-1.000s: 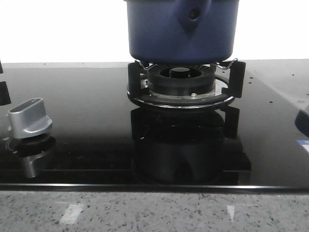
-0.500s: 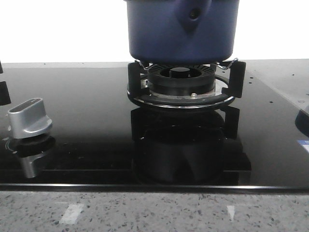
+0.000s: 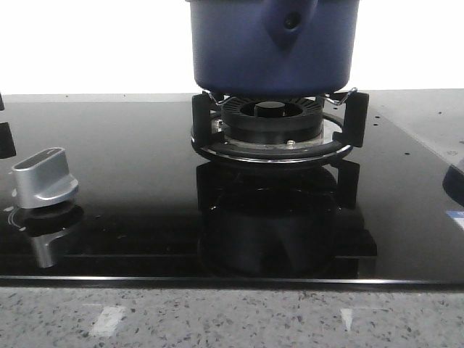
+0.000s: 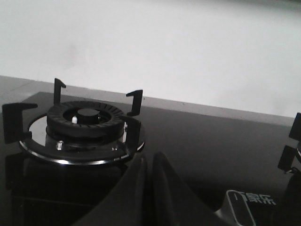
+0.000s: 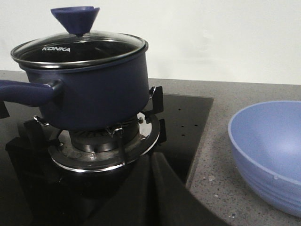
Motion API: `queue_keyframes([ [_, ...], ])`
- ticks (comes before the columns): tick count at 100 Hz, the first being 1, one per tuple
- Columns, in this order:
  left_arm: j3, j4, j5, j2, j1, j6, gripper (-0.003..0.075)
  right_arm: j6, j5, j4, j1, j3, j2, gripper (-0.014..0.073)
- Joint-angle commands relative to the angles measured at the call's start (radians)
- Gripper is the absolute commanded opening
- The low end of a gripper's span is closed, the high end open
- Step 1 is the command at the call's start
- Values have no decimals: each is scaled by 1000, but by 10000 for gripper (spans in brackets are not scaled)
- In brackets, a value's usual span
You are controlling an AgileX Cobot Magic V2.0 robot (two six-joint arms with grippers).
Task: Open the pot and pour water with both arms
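The pot [image 3: 274, 45] sits on the burner stand [image 3: 279, 130] near the back edge of the black glass hob [image 3: 130, 188], its handle stub with the round hole pointing toward the front; from straight on only the pot's lower body shows, the top being cut off. The right wrist view fills that in: a glass lid [image 5: 80, 47] with a blue cone knob [image 5: 75, 19] rests closed on the pot [image 5: 94, 89], and a lighter blue bowl [image 5: 270, 150] stands on the speckled counter [image 5: 211, 174] just off the hob's right edge, well apart from the pot. The front view shows the silver control knob [image 3: 45, 176] near the hob's left edge. The left wrist view looks at a second burner [image 4: 84, 122], bare, with nothing on its prongs. The left gripper [image 4: 149, 188] has its fingers pressed together, only a thin seam between them, holding nothing. The right gripper [image 5: 149, 188] is likewise pressed together and empty, low in front of the pot's burner.
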Motion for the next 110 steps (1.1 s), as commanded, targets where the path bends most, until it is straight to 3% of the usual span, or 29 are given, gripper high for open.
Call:
queue_keyframes([
  [1, 33, 11, -52, -29, -8, -18, -20, -7, -33, 7, 0, -27, 5, -46],
  [93, 31, -30, -54, -27, -8, -18, -20, -7, -40, 7, 0, -27, 5, -46],
  [110, 31, -30, -54, -27, -8, -18, -20, 11, -163, 7, 0, 1, 5, -46],
])
